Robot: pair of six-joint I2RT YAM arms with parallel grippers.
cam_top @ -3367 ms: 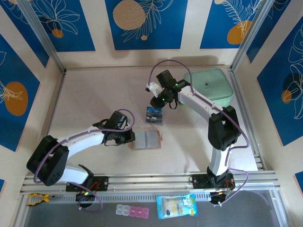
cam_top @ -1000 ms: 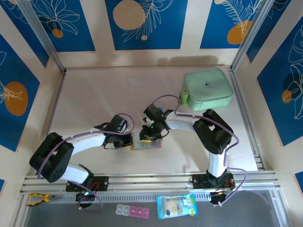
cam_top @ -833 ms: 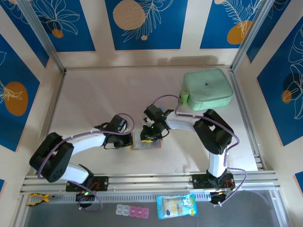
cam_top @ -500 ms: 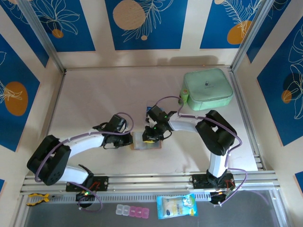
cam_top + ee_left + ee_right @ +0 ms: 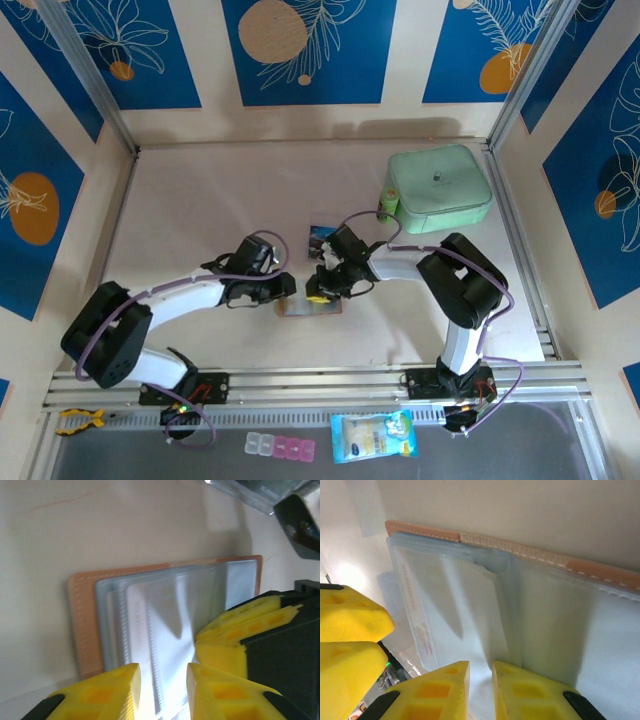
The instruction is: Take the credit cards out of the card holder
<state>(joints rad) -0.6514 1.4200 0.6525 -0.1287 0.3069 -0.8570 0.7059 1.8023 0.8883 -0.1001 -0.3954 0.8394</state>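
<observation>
Tan leather card holder (image 5: 308,306) lies open on the table (image 5: 190,200) with both grippers at its grey pockets.
Faint pale print runs along the edge of a whitish card (image 5: 447,610) that sits in a clear pocket of the card holder, too blurred to read. A dark blue card (image 5: 322,237) lies on the table just behind the holder, its print too small to make out. The left gripper (image 5: 161,672) is over the holder's left edge with its yellow jaws a little apart, the pocket showing through the gap and nothing visibly pinched. The right gripper (image 5: 480,667) is over the middle pockets with only a narrow slit between its jaws. I cannot tell whether they clamp a card or pocket edge.
</observation>
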